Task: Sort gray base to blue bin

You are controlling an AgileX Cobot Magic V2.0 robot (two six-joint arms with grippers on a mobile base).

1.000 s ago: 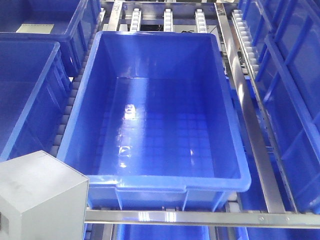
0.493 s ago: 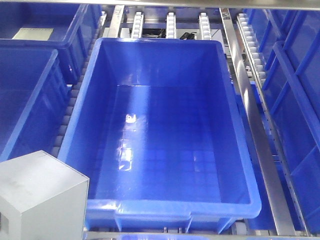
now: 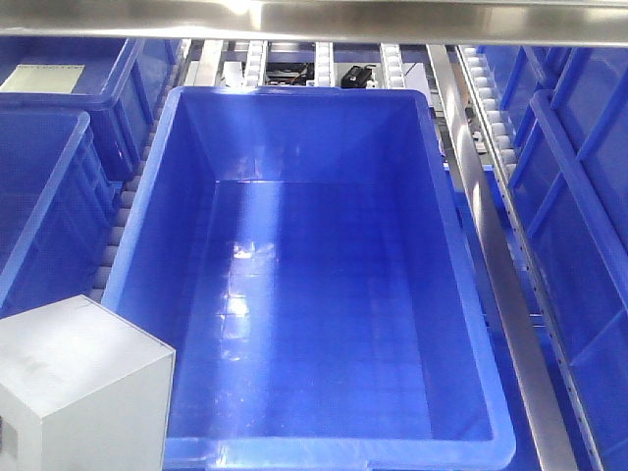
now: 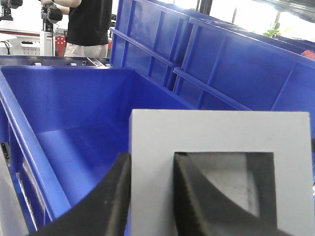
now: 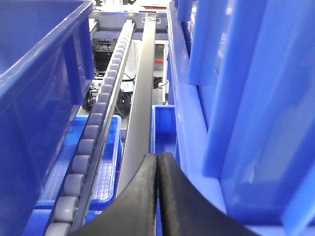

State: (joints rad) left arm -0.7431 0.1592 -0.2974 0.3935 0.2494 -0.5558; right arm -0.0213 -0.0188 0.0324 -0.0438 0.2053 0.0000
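Note:
The gray base [image 3: 83, 388] shows as a matte gray block at the lower left of the front view, hanging over the near-left corner of the blue bin [image 3: 309, 108]. In the left wrist view the gray base [image 4: 216, 137] fills the foreground with its square recess facing the camera. My left gripper [image 4: 151, 196] is shut on it, one black finger outside its left wall and the other inside the recess. The bin's inside holds nothing. My right gripper [image 5: 158, 177] is shut with nothing in it, beside a roller track.
More blue bins [image 3: 44, 167] stand left and right [image 3: 579, 226] of the middle one. A steel bar [image 3: 314, 20] crosses the top of the front view. Roller rails [image 5: 96, 132] and a steel rail [image 3: 500, 285] run alongside. A person [image 4: 88, 24] stands far behind.
The front view has shifted forward: the blue bin now sits lower and larger in frame, and a steel bar has come into view at the top. The gray base stays at lower left.

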